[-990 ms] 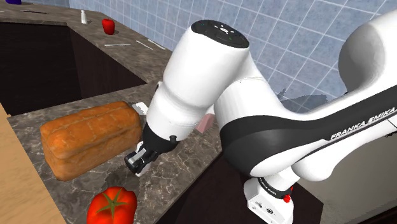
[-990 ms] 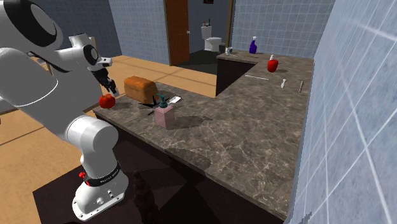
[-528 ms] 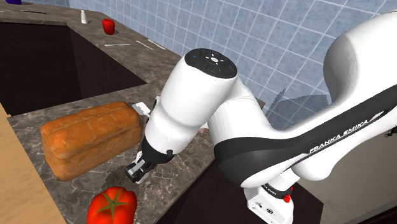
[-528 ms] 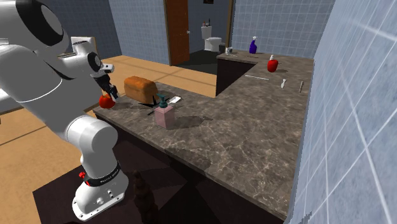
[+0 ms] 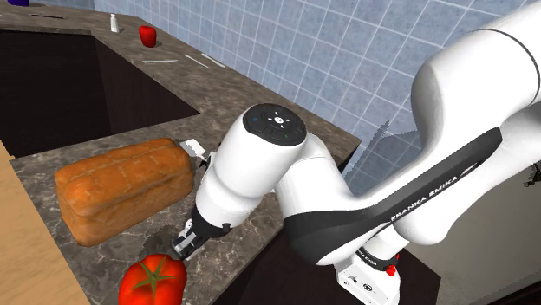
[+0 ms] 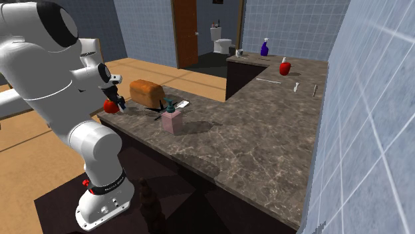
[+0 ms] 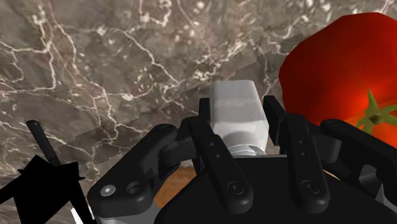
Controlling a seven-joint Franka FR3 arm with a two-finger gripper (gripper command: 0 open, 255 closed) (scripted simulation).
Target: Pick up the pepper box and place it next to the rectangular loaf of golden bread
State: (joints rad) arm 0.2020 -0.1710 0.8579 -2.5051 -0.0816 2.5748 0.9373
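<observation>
Dark marbled L-shaped counter [image 6: 259, 146], golden loaf [image 5: 121, 186] near one end, tomato [image 5: 153, 280] just beside it at the edge, pink dispenser [image 6: 173, 120] further along, small red item [image 5: 147, 35], white shaker [image 5: 114, 22] and blue bottle [image 6: 265, 47] on the far leg.

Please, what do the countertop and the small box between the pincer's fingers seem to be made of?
The dark brown countertop looks like stone, perhaps polished marble: pale veins cross it. The small pale grey box, clasped in the black pincer, is drawn plain and matte, without grain or print, so its material is left open.
</observation>
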